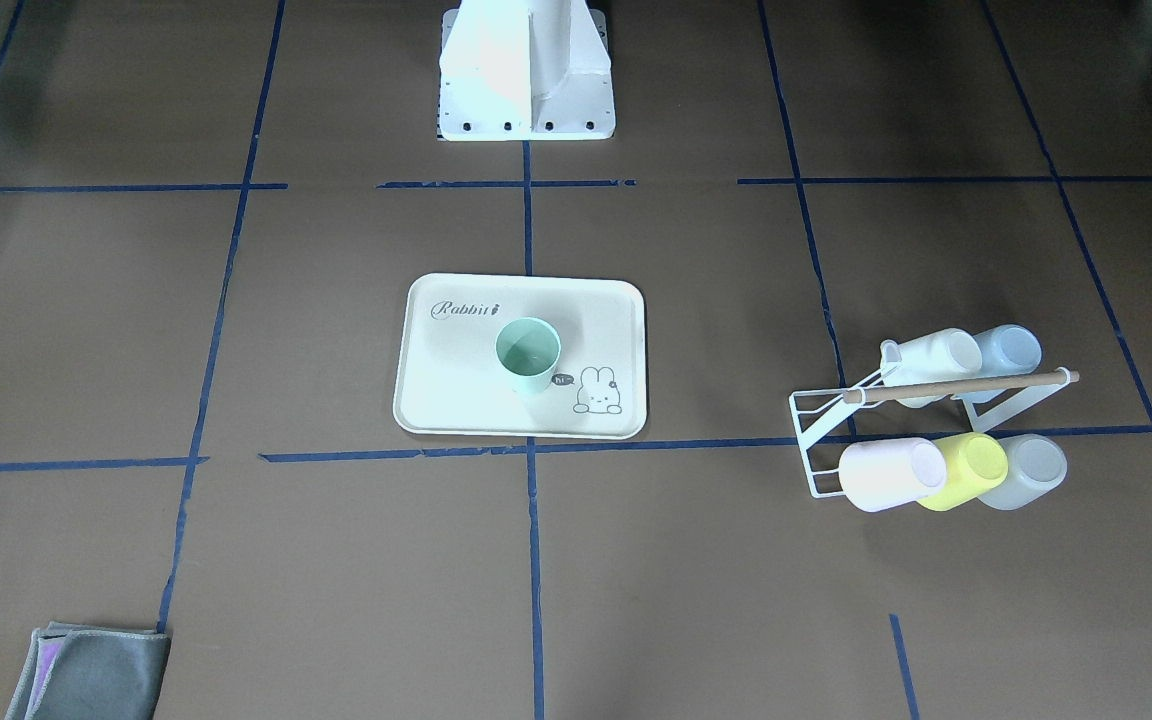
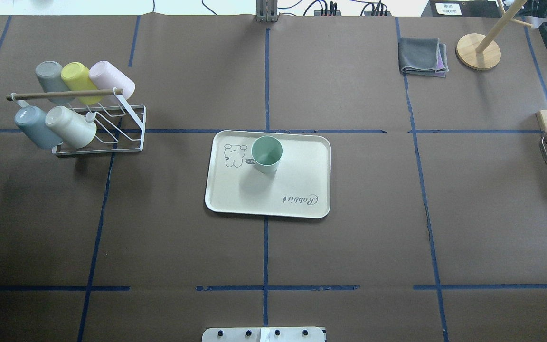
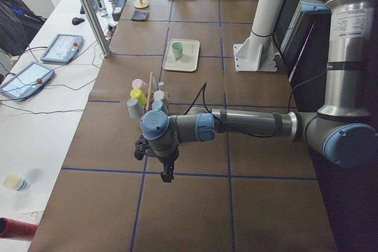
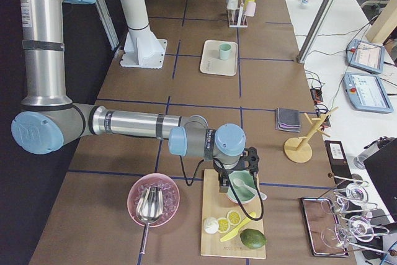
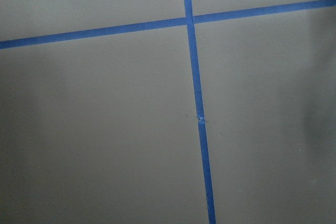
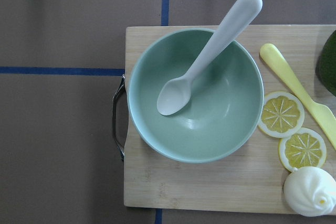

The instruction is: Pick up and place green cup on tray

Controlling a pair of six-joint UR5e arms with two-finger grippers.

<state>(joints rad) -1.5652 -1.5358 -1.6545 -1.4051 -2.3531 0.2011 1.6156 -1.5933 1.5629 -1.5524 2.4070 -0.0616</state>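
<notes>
The pale mint-green cup [image 1: 528,354] stands upright on the cream-white tray [image 1: 456,400] marked "Rabbit", near its bunny drawing, at the table's middle. Cup [image 2: 267,154] and tray [image 2: 302,190] also show in the overhead view. No gripper is near them. My left gripper [image 3: 167,173] shows only in the exterior left view, far from the tray over bare brown table; I cannot tell whether it is open or shut. My right gripper [image 4: 250,161] shows only in the exterior right view, over a wooden board; I cannot tell its state either.
A white wire rack [image 2: 131,142] holds several pastel cups, one of them yellow-green [image 2: 78,78]. A grey cloth [image 2: 423,56] and a wooden stand [image 2: 477,47] are at the far right. Under my right wrist a board [image 6: 210,192] carries a green bowl [image 6: 220,124] with a spoon.
</notes>
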